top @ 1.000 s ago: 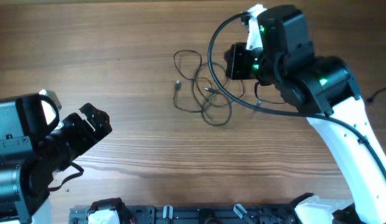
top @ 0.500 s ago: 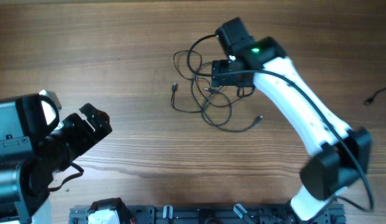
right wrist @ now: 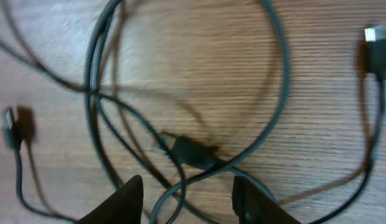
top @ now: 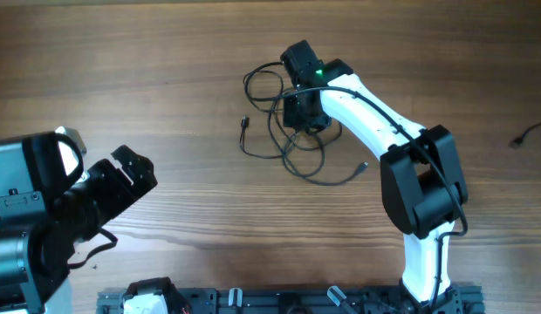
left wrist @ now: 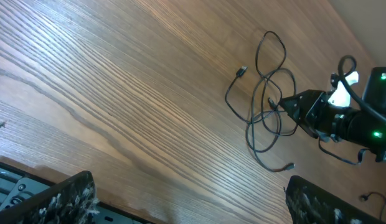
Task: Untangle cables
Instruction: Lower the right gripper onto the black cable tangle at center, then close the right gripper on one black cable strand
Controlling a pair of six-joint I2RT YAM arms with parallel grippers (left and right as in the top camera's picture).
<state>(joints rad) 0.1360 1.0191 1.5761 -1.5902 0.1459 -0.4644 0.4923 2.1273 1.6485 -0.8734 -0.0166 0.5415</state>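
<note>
Overhead, our arm (top: 375, 113) is hiding the right claw (right wrist: 190, 202); its wrist camera is showing it about half open, cables (right wrist: 193, 154) crossing just ahead.

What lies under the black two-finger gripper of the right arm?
Under the right gripper, crossing loops of the thin dark cables and a small black plug lie on the wooden table. From overhead, the gripper covers this crossing.
</note>
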